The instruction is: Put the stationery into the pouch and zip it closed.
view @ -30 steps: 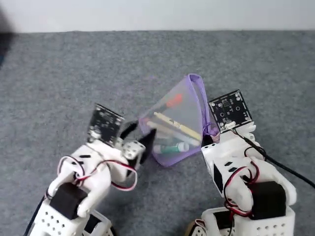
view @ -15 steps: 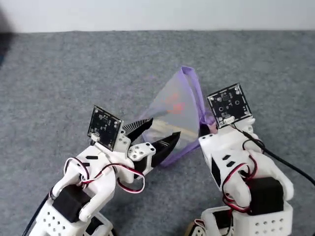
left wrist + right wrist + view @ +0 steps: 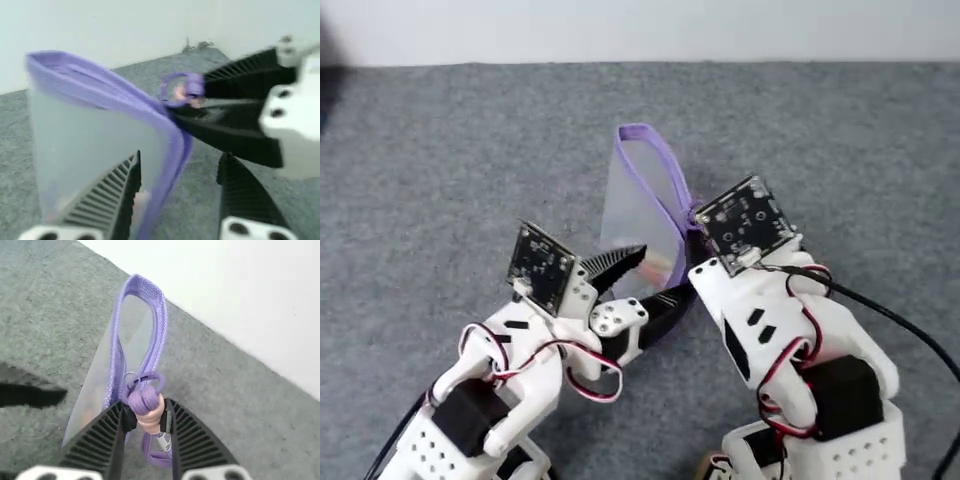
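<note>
Your right claw (image 3: pixel 145 416) grips the zipper pull (image 3: pixel 144 401); your left claw (image 3: pixel 181 157) gapes around the pouch (image 3: pixel 90 125), so pulling could drag it

Room on table (image 3: pixel 430 160) around upright pouch (image 3: pixel 630 200)

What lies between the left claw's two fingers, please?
The pouch: its purple edge stands inside the open left claw, as the left wrist view shows.

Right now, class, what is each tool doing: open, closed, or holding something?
Left tool: open, jaws either side of the pouch.
Right tool: closed on the zipper pull.
</note>
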Controlling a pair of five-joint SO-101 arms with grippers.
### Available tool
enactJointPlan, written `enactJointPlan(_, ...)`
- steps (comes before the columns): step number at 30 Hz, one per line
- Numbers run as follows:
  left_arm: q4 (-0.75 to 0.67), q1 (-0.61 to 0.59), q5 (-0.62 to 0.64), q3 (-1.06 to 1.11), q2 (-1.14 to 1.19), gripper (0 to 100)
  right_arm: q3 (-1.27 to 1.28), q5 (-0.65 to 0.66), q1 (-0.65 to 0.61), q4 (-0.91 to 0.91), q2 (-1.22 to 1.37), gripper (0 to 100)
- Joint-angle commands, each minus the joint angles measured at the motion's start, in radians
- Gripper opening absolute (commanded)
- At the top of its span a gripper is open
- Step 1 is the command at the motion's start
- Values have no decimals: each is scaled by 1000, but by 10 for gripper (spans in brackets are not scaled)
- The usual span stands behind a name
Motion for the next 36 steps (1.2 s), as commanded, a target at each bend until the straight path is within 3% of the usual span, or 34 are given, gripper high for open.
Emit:
enactJointPlan(1, -26, 6, 9, 4, -6, 246, -35, 31, -10, -19, 4, 7)
enactJointPlan(9, -86, 0, 11, 84, -6, 245, -34, 31, -10, -15, -4, 7)
enactJointPlan(17, -201, -46, 6, 142, -6, 181, -37, 32, -12, 62, -7, 7)
enactJointPlan(30, -204, 18, 9, 147, -5, 181, -37, 28, -12, 62, -7, 7)
enactJointPlan(36, -209, -5, 9, 136, 71, 181, -37, 26, -12, 68, -7, 7)
